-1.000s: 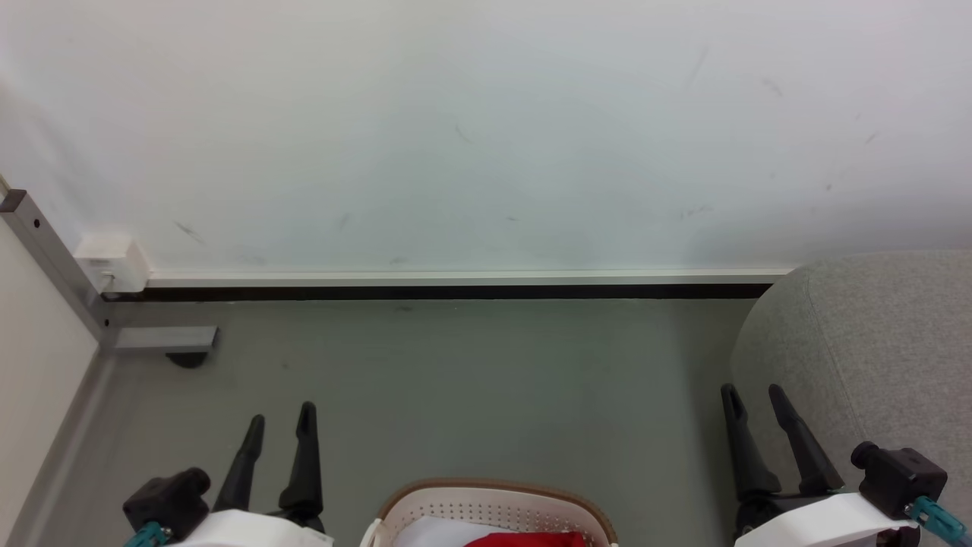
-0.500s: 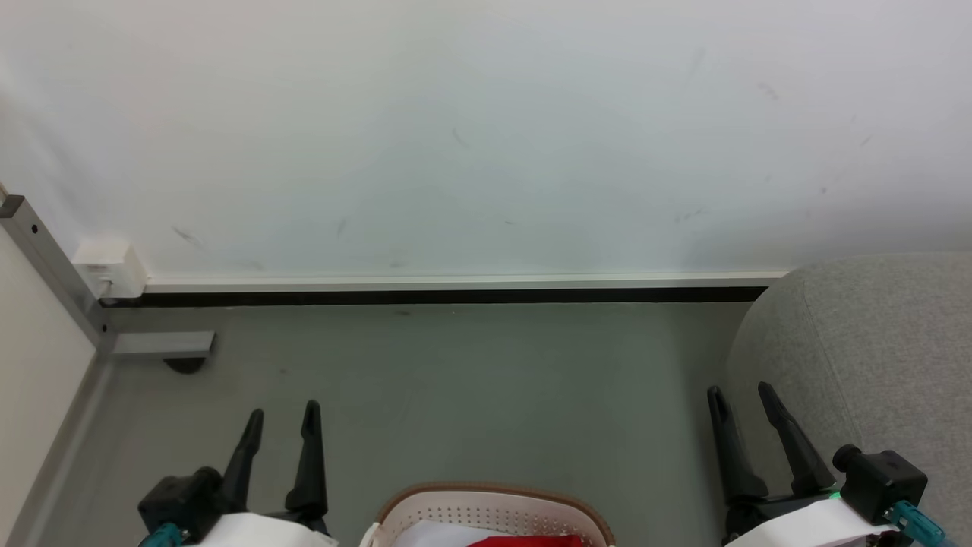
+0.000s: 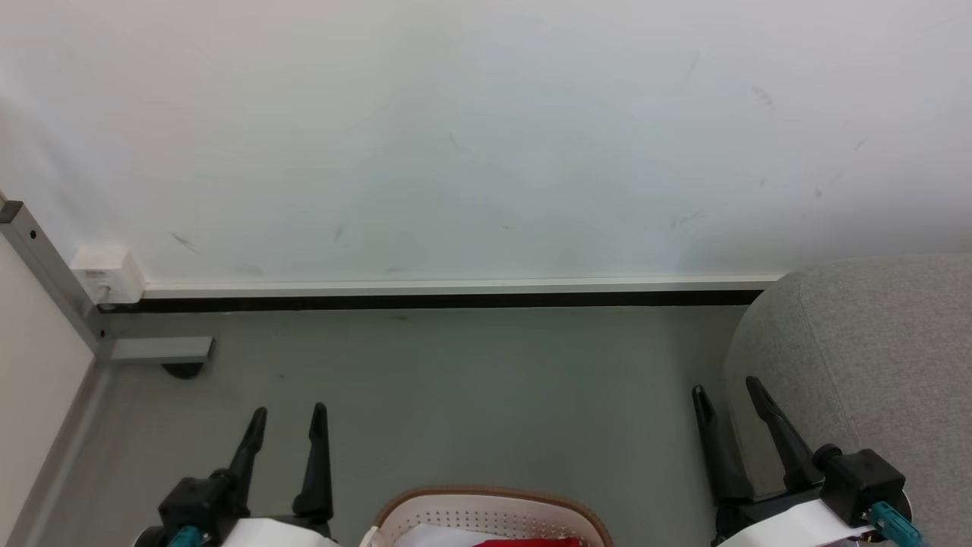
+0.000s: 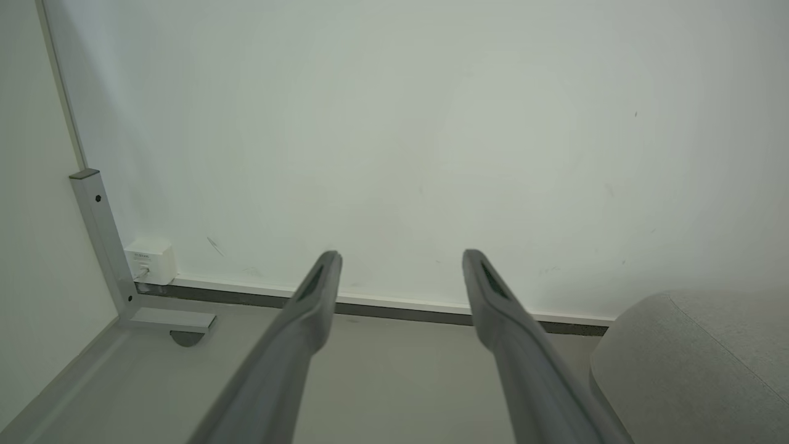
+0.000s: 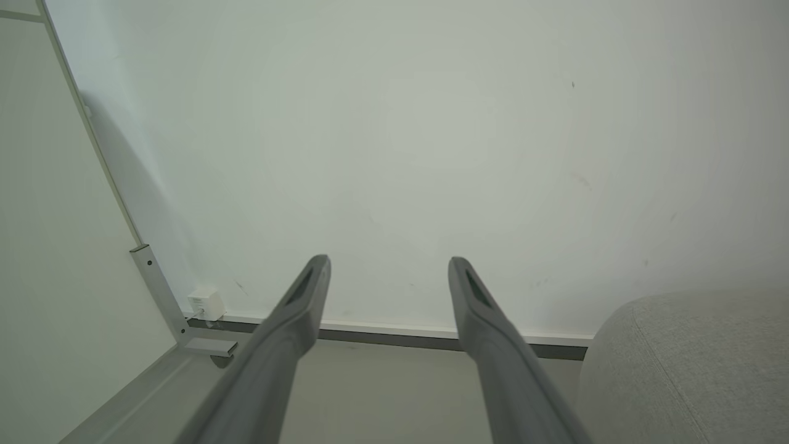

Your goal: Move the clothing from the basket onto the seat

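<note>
The cream basket [image 3: 493, 507] with its brown rim peeks in at the bottom middle of the head view. A strip of red and white clothing [image 3: 524, 542] shows inside it. The grey seat [image 3: 866, 357] fills the right side, and its rounded corner also appears in the left wrist view [image 4: 696, 364] and the right wrist view [image 5: 690, 364]. My left gripper [image 3: 288, 414] hovers open over the floor left of the basket, fingers spread [image 4: 400, 259]. My right gripper [image 3: 725, 386] is open too, beside the seat's front corner, fingers apart [image 5: 388, 262]. Both hold nothing.
A white wall with a dark skirting strip [image 3: 456, 298] closes the far side. At the left stand a grey metal frame post [image 3: 45, 266], its foot [image 3: 163, 351] and a white wall socket box [image 3: 106, 273]. Grey floor [image 3: 471, 395] lies between the basket and the wall.
The head view has tipped up slightly, so the basket shows less. Both grippers have drifted inward toward the basket, still open.
</note>
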